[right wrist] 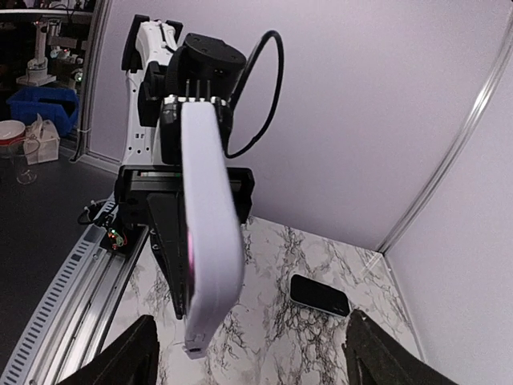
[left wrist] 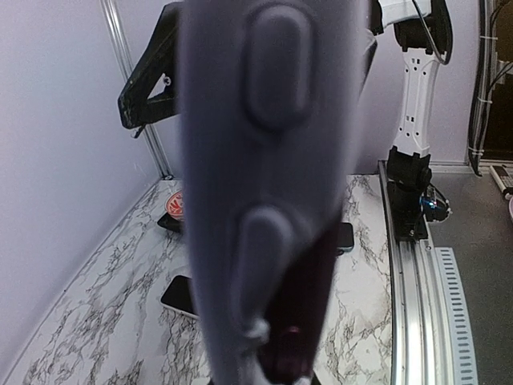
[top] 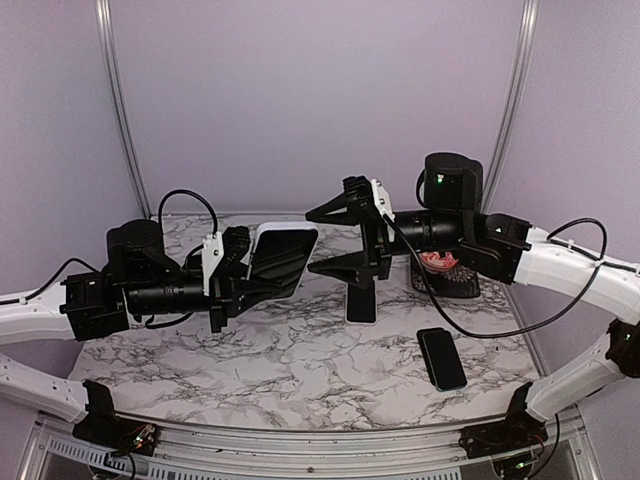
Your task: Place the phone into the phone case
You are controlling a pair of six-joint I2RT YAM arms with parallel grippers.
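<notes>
1. Phone lies flat and black on the worktop, toward the right near corner and well apart from both tools. I take it to be the one to seat.
2. A second dark slab with a pale rim lies near the middle of the worktop, below the right arm. I cannot tell whether it is another phone.
3. The phone case, pale with a dark face turned toward the near edge, is held in the air over the left half of the worktop. My left tool is clamped on one long side, and the free side points toward the right edge.
4. My right tool is empty, its fingers spread wide. It hangs just beside the case's free side.
5. As I judge it, the step in hand is taking hold of the case with the right tool. I would move the right tool onto the case first and close it on the free side.
6. I would hold the left arm steady so the case's open face stays reachable.
7. To seat the phone, I would tuck in one short end first, then press the other end down. Pushing it in flat risks springing the rim or twisting the case in the grip.
</notes>
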